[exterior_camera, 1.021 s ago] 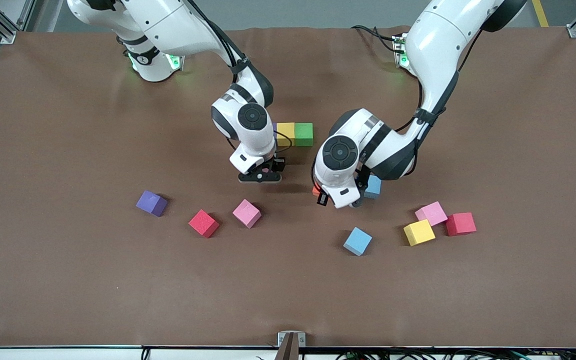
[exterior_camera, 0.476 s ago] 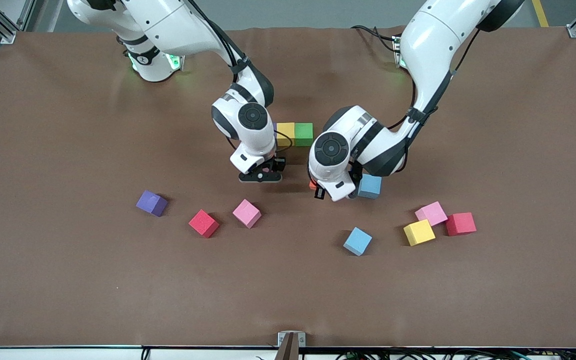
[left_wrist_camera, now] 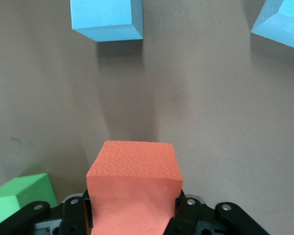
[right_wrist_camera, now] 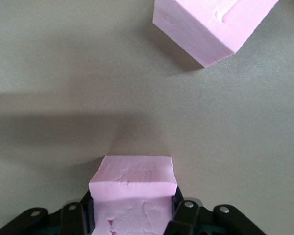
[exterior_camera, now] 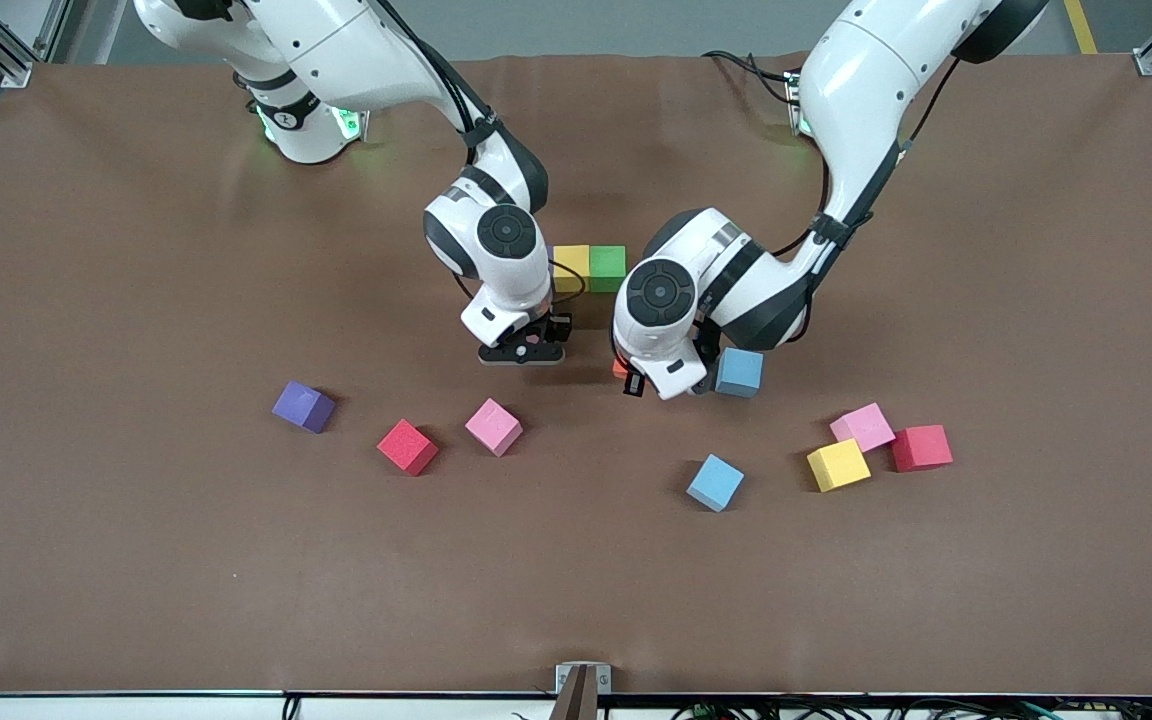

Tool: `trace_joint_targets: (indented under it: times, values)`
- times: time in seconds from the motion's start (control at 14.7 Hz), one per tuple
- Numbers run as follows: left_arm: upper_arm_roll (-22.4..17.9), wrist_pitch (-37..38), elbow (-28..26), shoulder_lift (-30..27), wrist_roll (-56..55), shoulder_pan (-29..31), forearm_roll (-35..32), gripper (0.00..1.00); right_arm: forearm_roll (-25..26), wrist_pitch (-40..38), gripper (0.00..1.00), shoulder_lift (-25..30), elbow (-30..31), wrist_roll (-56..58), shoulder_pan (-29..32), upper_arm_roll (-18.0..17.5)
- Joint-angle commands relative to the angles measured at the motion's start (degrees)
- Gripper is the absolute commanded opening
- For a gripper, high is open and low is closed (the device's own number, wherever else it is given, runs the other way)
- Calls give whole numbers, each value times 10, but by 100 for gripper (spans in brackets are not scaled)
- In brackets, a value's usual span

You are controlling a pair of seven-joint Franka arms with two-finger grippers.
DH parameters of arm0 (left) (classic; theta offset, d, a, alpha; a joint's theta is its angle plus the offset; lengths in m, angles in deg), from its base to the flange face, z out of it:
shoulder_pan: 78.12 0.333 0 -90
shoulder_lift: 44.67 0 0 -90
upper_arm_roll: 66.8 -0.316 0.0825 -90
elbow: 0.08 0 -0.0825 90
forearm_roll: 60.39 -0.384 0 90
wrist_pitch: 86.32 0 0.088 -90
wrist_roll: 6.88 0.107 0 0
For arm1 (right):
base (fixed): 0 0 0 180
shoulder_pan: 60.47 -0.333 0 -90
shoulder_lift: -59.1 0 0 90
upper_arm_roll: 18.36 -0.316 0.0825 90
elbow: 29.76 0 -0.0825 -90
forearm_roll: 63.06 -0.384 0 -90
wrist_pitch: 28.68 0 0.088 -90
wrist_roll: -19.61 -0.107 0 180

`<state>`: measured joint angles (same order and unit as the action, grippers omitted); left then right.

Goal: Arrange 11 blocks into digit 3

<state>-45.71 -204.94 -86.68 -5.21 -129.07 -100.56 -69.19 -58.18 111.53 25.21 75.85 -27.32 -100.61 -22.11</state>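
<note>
Brown table mat [exterior_camera: 136, 560] is spread under both arms.

Left gripper [exterior_camera: 658, 385] is seen over mid-table, jaws clamped on an orange block [left_wrist_camera: 133, 188]; only a sliver of that orange block shows in the front view. A light blue block [exterior_camera: 739, 372] lies just at its 3 o'clock, on the mat.

Right gripper [exterior_camera: 521, 352] is seen over the mat, jaws clamped on a pink block [right_wrist_camera: 134, 188], raised above the surface.

A yellow block [exterior_camera: 570, 267] and a green block [exterior_camera: 607, 267] are set touching in a row, at 12 o'clock from the gap between the grippers.

Loose blocks nearer the front camera:
- purple block [exterior_camera: 303, 406], toward the right arm's end
- red cube [exterior_camera: 407, 446], then a second pink block [exterior_camera: 493, 426] beside it
- second light blue block [exterior_camera: 715, 482], at 5 o'clock from the left gripper
- cluster of second yellow block [exterior_camera: 838, 465], third pink block [exterior_camera: 863, 426] and second red cube [exterior_camera: 921, 447], pressed together.
</note>
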Motion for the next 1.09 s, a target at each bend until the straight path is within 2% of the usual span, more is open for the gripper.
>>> trace_joint_targets:
  times: [0.0, 0.34, 0.61, 1.02]
  values:
    - [3, -40, -17, -9, -49, 5, 12, 7, 7, 8, 15, 4, 21, -5, -5, -4]
    - [3, -60, -23, -5, -102, 2, 12, 7, 7, 8, 16, 5, 22, -7, -6, -4]
    - [3, -94, -49, -6, -127, -1, 12, 7, 7, 8, 16, 9, 33, -6, -6, -4]
    - [3, -94, -58, -7, -139, -3, 12, 7, 7, 8, 16, 9, 35, -10, -10, -4]
